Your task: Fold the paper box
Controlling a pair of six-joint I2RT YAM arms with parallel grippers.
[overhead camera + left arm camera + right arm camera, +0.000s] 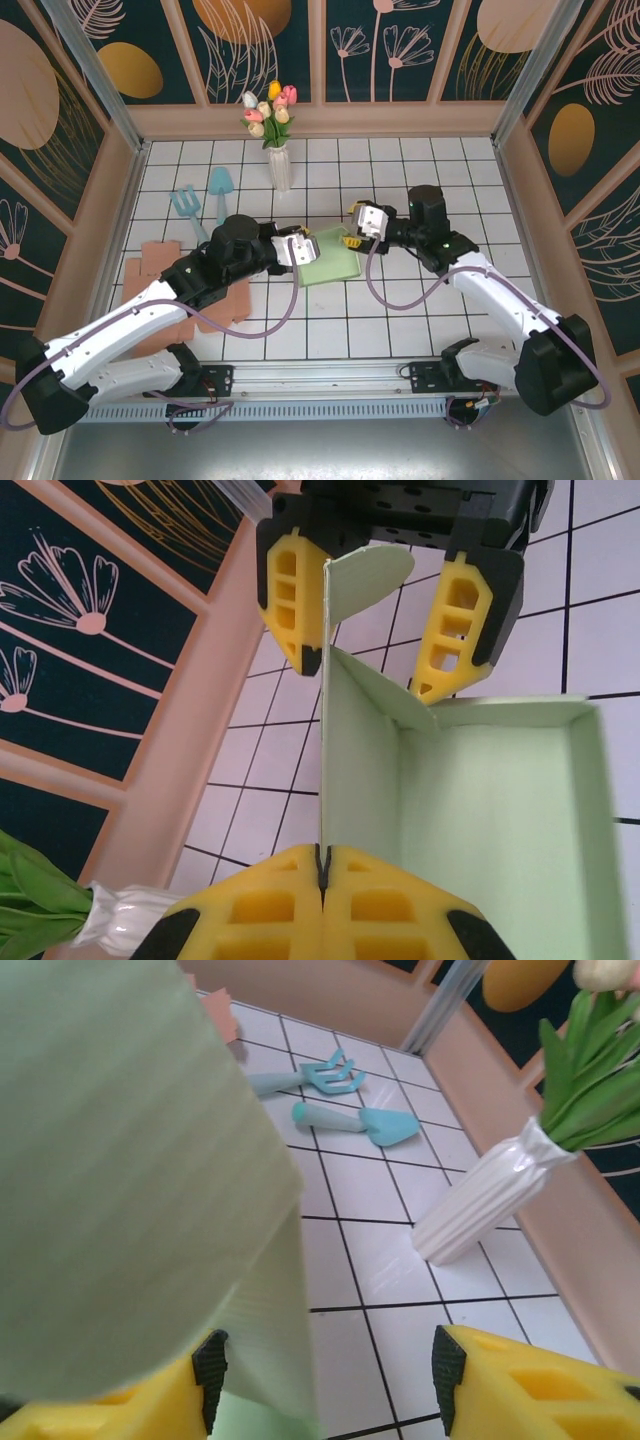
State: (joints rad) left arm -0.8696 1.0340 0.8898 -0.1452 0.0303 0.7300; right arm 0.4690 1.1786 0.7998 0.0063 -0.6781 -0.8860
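**Task item.** The pale green paper box point(330, 262) is held up above the white tiled worktop point(400, 320) near its centre, between the two pincers. In the left wrist view it is partly formed: one long side wall stands upright, a far wall is raised, and the inside floor is open to view. A rounded flap point(368, 575) rises from the far end of the upright wall.

**Left pincer** point(322, 868). Its yellow fingers are pressed together on the top edge of the upright side wall, with the thin card nipped between them.

**Right pincer** point(366, 680). It is spread, with one finger on each side of the rounded flap. The flap lies against one finger, and the other finger stands clear of it. In the right wrist view the green card fills the near left side between the two yellow fingers.

**Other items.**
- A white ribbed vase point(279, 165) of tulips point(270, 108) stands behind the box, toward the back wall.
- A blue toy rake point(320, 1072) and a blue toy trowel point(358, 1123) lie side by side to the left of the vase.
- Flat salmon card sheets point(155, 262) lie at the left side of the worktop, partly under the left arm.
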